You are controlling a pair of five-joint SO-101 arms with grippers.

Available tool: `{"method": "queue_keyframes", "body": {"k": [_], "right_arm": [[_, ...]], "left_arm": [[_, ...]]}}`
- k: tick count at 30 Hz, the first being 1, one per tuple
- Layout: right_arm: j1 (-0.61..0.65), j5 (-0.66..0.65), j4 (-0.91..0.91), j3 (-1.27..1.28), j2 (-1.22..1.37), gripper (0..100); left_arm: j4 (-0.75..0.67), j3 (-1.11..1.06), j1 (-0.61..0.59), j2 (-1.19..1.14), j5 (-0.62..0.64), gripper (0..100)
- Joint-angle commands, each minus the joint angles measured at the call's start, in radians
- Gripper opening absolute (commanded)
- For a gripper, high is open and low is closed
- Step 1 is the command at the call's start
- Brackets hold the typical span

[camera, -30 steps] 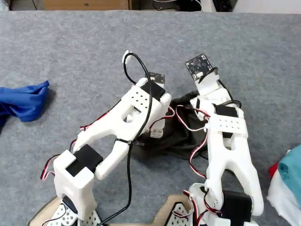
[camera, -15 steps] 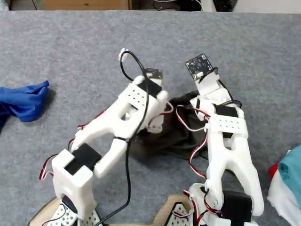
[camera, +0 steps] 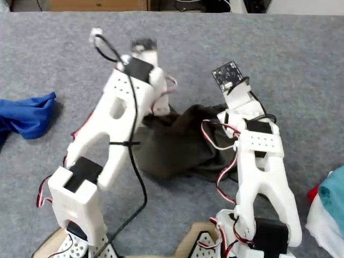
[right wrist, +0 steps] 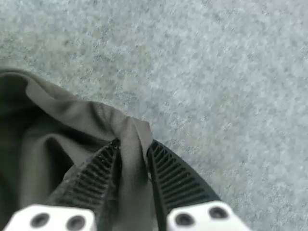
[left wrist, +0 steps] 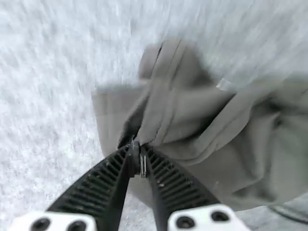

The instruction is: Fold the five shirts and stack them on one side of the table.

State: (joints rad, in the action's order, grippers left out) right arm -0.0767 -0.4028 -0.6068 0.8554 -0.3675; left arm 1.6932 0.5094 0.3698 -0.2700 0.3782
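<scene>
A dark olive shirt [camera: 177,142] lies crumpled in the middle of the grey table, between the two white arms. My left gripper [left wrist: 139,161] is shut on a fold of the olive shirt [left wrist: 202,130], holding that edge lifted at the shirt's far left side. My right gripper [right wrist: 132,154] is shut on another bunched edge of the olive shirt [right wrist: 72,130] on its right side, close to the cloth-covered table. In the high view the left arm's wrist [camera: 141,67] is above the shirt's far corner; the right arm [camera: 252,140] covers the shirt's right part.
A blue shirt [camera: 24,115] lies bunched at the table's left edge. At the right edge sit a teal garment [camera: 333,196], white cloth [camera: 322,223] and a bit of red. Grey table cover [camera: 80,48] stretches open across the far side.
The left arm has swung up and toward the far left, pulling the olive shirt's edge with it and spreading the cloth. The right arm has stayed still.
</scene>
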Motion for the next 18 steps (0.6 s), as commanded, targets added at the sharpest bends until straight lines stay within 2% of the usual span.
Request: {"method": "queue_keyframes", "body": {"k": [1,4,8,12,18], "right_arm": [[-0.016,-0.011,-0.135,-0.082,-0.059,14.0],[-0.016,-0.011,-0.244,-0.124,-0.143,21.8],[-0.015,-0.011,-0.393,-0.165,-0.308,22.8],[-0.008,-0.011,-0.626,-0.292,-0.522,22.8],[0.067,-0.002,-0.594,-0.295,-0.602,22.8]], "left_arm": [[0.04,0.189,-0.052,0.016,0.006,2],[0.055,0.269,-0.095,0.016,0.006,2],[0.064,0.35,-0.141,0.018,0.003,2],[0.064,0.384,-0.167,0.018,-0.052,2],[0.064,0.387,-0.161,0.018,-0.095,2]]}}
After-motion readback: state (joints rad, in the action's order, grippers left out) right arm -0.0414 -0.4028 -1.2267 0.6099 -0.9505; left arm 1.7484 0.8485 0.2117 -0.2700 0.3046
